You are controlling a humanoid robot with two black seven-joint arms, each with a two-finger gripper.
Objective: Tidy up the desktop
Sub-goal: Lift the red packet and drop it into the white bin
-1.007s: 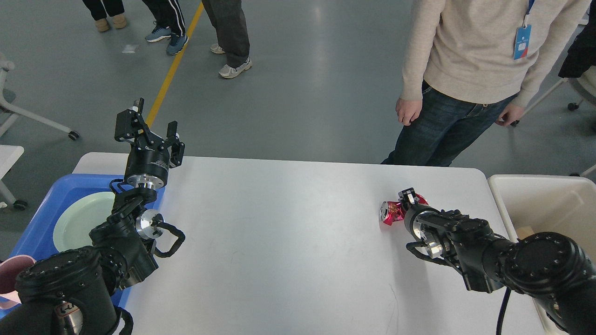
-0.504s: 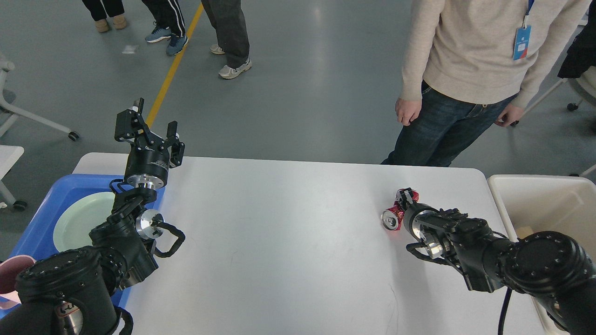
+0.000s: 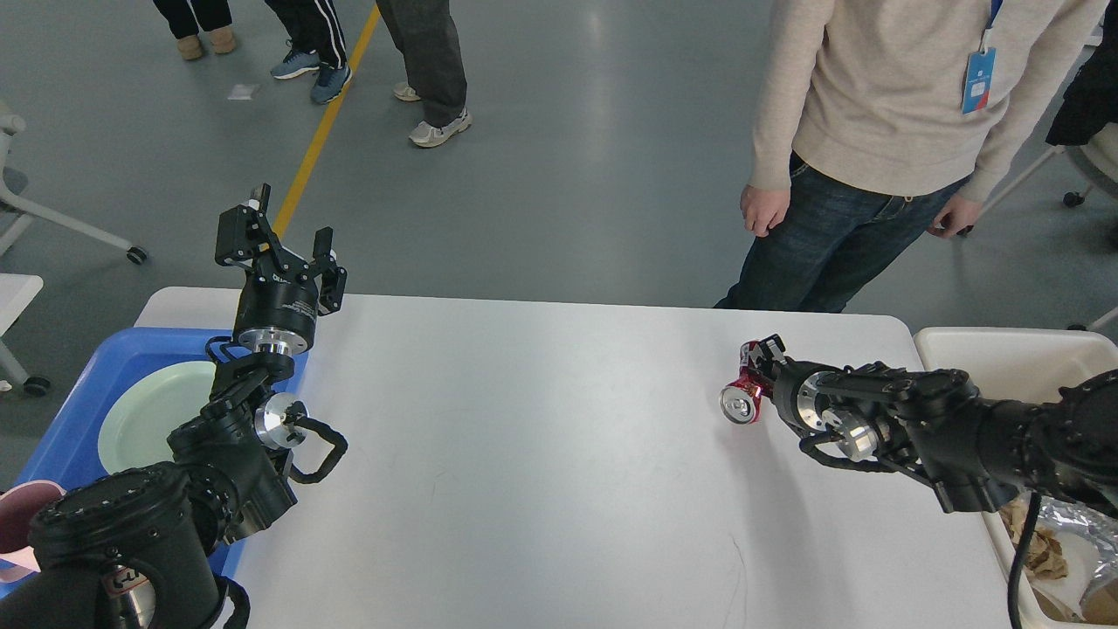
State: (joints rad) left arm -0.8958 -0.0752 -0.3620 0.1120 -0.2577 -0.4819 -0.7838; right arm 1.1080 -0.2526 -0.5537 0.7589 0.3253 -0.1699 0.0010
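The white desktop (image 3: 541, 437) fills the middle of the head view. My right gripper (image 3: 758, 365) is shut on a crushed red can (image 3: 745, 393) and holds it just above the right part of the desktop, silver end facing me. My left gripper (image 3: 284, 231) is open and empty, raised above the far left corner of the desktop, over the edge of a blue tray (image 3: 65, 428).
The blue tray at the left holds a pale green plate (image 3: 148, 424); a pink cup (image 3: 17, 524) shows at its near end. A white bin (image 3: 1031, 367) with crumpled paper stands off the right edge. A person (image 3: 882, 140) stands behind the far right corner.
My right gripper has lifted the red can off the desktop and turned it, and the right arm has swung toward the right, uncovering the bin's contents. The left arm has not moved.
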